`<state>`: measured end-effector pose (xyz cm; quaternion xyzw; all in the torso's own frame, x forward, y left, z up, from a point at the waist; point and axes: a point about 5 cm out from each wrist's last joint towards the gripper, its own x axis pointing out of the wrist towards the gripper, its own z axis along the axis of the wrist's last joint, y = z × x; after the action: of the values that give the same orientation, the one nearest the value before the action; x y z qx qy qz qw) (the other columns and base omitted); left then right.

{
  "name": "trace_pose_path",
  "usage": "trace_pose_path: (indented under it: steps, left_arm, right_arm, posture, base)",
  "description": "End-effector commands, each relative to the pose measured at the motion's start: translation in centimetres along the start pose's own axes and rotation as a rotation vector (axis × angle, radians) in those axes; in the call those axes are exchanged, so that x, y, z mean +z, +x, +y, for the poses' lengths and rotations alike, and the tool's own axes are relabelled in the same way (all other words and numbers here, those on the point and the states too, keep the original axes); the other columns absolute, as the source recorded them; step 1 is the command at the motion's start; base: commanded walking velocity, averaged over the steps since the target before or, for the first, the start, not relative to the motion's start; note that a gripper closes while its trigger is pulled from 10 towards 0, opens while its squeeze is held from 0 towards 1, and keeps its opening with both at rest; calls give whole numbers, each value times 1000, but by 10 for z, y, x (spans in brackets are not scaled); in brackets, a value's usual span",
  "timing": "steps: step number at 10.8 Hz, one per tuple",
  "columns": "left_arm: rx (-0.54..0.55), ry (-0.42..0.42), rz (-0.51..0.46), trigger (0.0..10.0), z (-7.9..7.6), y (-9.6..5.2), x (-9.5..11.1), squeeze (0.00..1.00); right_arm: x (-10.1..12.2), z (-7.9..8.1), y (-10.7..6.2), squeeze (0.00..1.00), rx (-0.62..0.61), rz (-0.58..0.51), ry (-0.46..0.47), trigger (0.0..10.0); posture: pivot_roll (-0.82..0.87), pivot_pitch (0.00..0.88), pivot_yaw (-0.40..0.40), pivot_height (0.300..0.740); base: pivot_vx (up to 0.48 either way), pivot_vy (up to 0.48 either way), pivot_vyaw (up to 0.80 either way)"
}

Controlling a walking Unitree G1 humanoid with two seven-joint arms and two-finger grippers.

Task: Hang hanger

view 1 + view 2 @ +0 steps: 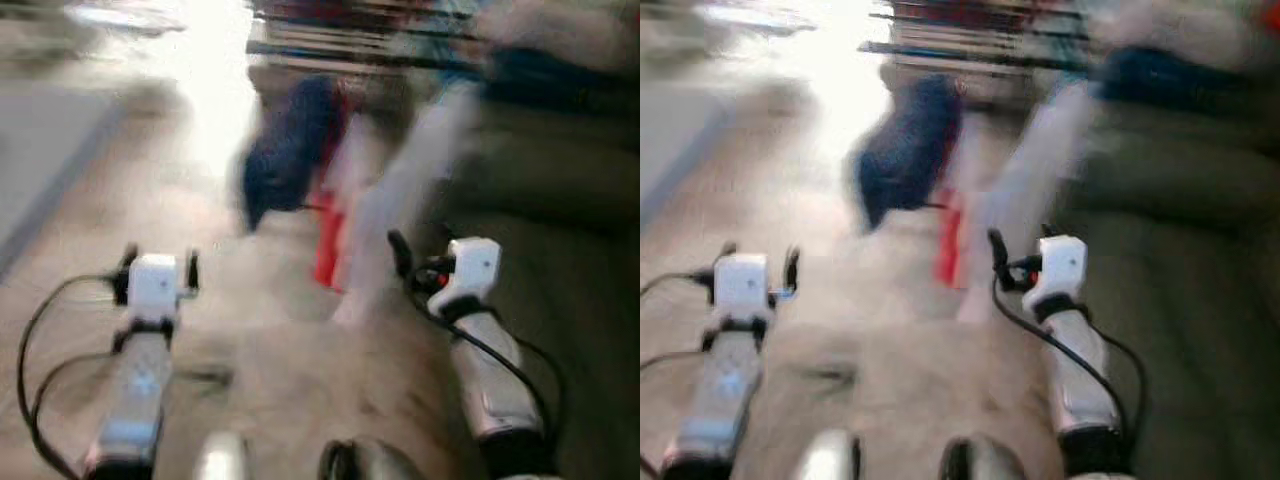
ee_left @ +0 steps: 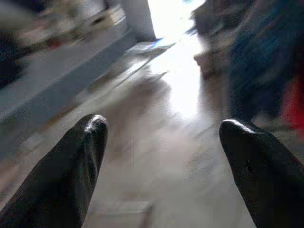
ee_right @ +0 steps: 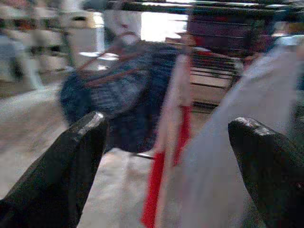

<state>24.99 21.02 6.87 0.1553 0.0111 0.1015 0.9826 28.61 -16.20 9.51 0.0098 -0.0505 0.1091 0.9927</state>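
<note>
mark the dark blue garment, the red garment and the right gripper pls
dark blue garment (image 3: 118, 90), right wrist view, middle of the plaid cloth.
red garment (image 1: 328, 250), left eye view, lower hanging strip.
right gripper (image 3: 166, 137), right wrist view, midway between its open fingertips.

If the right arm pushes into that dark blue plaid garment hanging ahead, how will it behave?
Probably floppy: the dark blue plaid garment hangs in soft folds, so it should give way and swing. It looks light, hanging freely beside the red cloth, which may be nudged too. The right gripper has its jaws wide apart and holds nothing. The blur hides finer detail.
</note>
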Motion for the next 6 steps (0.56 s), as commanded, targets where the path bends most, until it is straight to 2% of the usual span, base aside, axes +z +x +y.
trace_pose_path:
  steps: [1,2,3,4,6]
  left_arm:
    - [12,16,5,10000,1,2,2,0]
    - [42,37,-8,10000,2,-2,4,0]
    - [36,45,-4,10000,0,-5,1,0]
    - [12,-19,27,10000,-5,-6,-4,0]
    - [13,-54,40,10000,-6,-5,-5,0]
  right_arm:
    - [-1,1,-2,0,1,1,12,10000]
    - [-1,0,-4,0,-3,0,14,10000]
    - [-2,-2,-7,0,-22,3,24,10000]
    - [-5,-3,-11,0,-29,14,15,10000]
    - [-7,-5,-14,0,-47,22,12,10000]
  posture:
    - [121,152,-64,740]
    - [115,158,-66,740]
    - [111,157,-70,740]
    - [103,146,-74,740]
    - [98,131,-79,740]
  base:
    - [0,0,794]
    - [0,0,800]
    - [0,0,0]
    - [0,0,0]
    - [0,0,0]
